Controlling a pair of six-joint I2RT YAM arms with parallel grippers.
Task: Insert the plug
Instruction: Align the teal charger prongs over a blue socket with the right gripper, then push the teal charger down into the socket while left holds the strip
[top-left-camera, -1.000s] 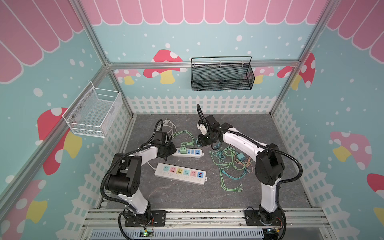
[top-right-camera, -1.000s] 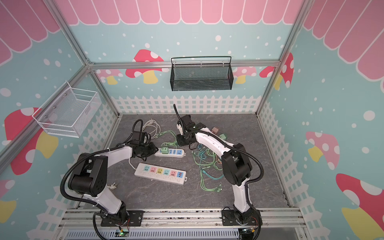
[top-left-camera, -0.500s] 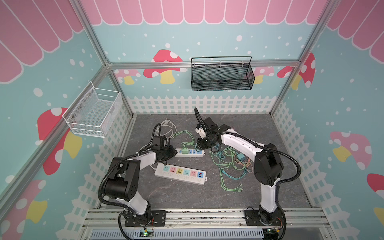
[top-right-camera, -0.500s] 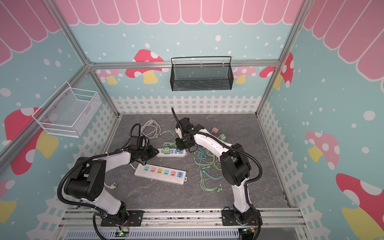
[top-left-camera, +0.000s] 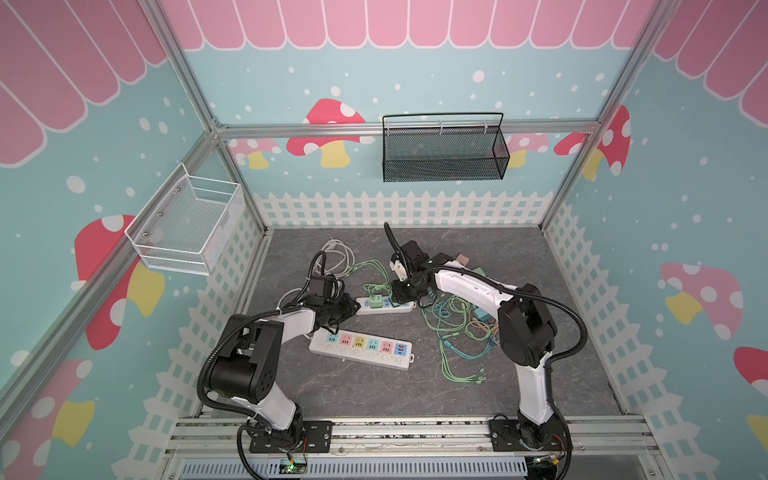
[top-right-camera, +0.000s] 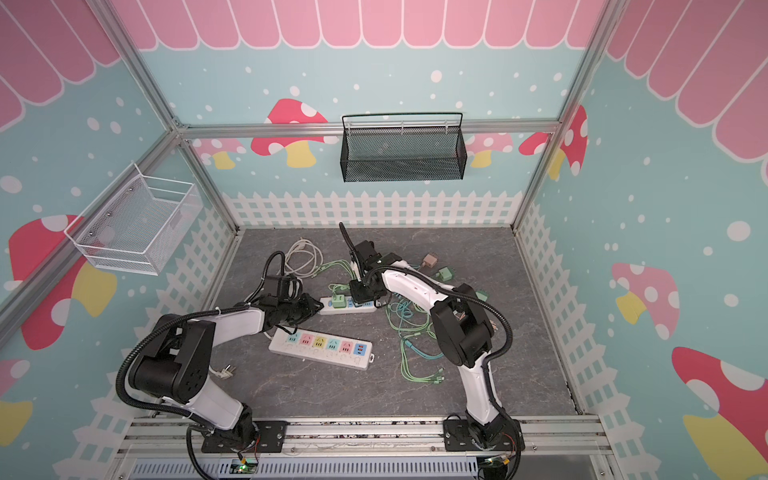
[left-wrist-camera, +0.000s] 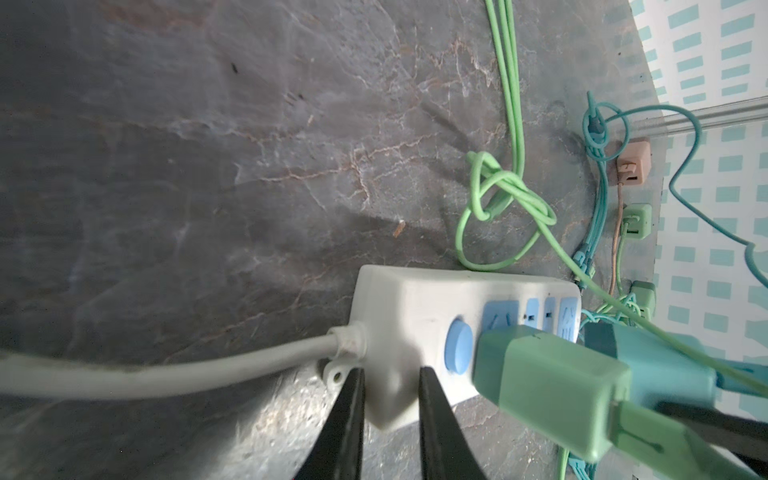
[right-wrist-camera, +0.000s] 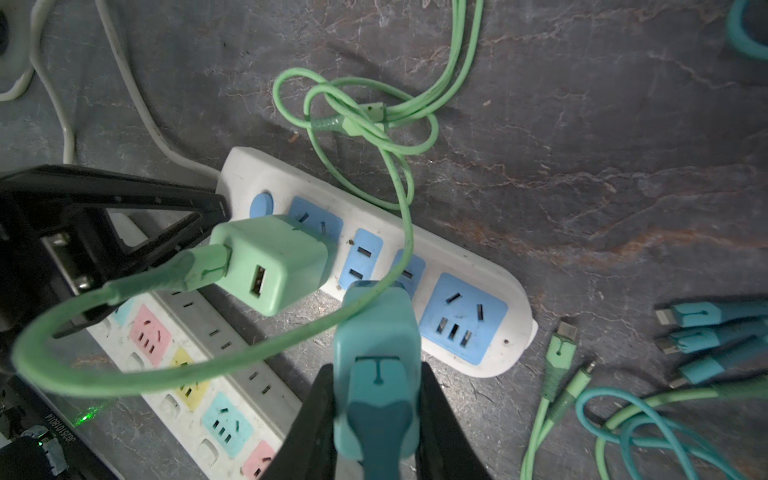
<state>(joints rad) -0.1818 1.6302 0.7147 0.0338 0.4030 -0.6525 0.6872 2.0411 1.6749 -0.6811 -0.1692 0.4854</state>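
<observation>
A white power strip (top-left-camera: 409, 307) (top-right-camera: 372, 308) (left-wrist-camera: 411, 307) (right-wrist-camera: 519, 328) with blue sockets lies mid-table. A green USB charger (top-left-camera: 376, 300) (top-right-camera: 338, 300) (left-wrist-camera: 544, 382) (right-wrist-camera: 270, 262) sits in its first socket by the blue switch. My right gripper (top-left-camera: 405, 291) (top-right-camera: 361, 293) (right-wrist-camera: 374, 374) is shut on a teal plug (right-wrist-camera: 376, 332) (left-wrist-camera: 665, 365), nose down over the strip's middle two-pin sockets. Its prongs are hidden. My left gripper (top-left-camera: 351, 307) (top-right-camera: 316, 307) (left-wrist-camera: 390, 399) pinches the strip's corner at the cord end.
A longer strip (top-left-camera: 361, 347) (top-right-camera: 320, 345) (right-wrist-camera: 187, 357) with coloured sockets lies nearer the front. Tangled green and teal cables (top-left-camera: 457, 324) (top-right-camera: 411, 328) spread to the right. Loose chargers (top-right-camera: 430, 261) lie at the back right, a coiled white cord (top-left-camera: 336, 253) at the back.
My left gripper has slid right onto the strip's cord end. The right gripper has come down with the teal plug toward the sockets.
</observation>
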